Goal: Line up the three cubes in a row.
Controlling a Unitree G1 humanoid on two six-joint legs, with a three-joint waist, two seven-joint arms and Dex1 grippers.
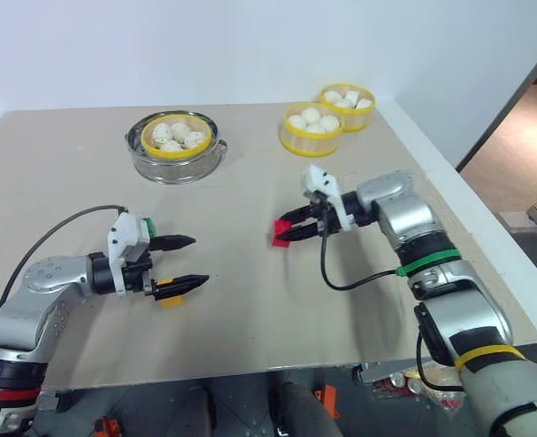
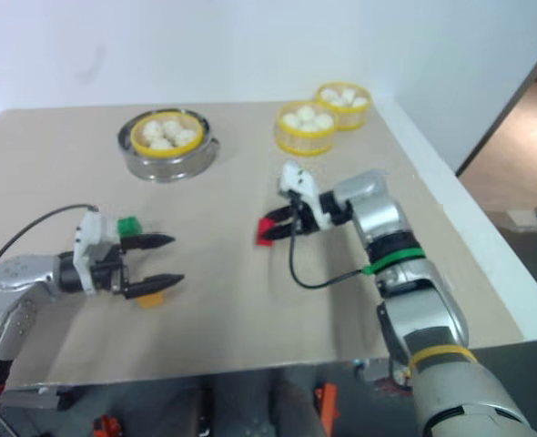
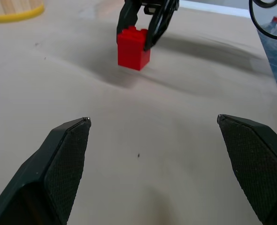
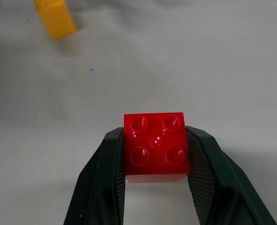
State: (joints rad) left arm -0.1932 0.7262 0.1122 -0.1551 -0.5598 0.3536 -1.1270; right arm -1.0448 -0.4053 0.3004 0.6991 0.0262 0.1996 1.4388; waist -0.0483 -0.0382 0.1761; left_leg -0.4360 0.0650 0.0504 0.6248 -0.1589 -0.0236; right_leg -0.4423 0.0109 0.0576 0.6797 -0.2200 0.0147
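My right gripper (image 1: 284, 231) is shut on the red cube (image 4: 156, 146), its two fingers pressed on opposite sides, studs facing up, low over the middle of the tan table (image 1: 250, 319). The same red cube (image 3: 134, 48) lies straight ahead of my left gripper (image 1: 199, 260), which stands open at the table's left with nothing between its fingers. The green cube (image 1: 146, 225) sits just behind the left gripper's upper finger. The yellow-orange cube (image 1: 169, 300) lies on the table under its lower finger, and also shows beyond the red one as the yellow-orange cube (image 4: 55, 18).
A steel steamer pot (image 1: 176, 166) holding a yellow-rimmed basket of white buns stands at the back, left of centre. Two more yellow-rimmed bun baskets (image 1: 311, 137) (image 1: 348, 96) sit at the back right. The table's right edge (image 1: 487, 228) runs beside my right arm.
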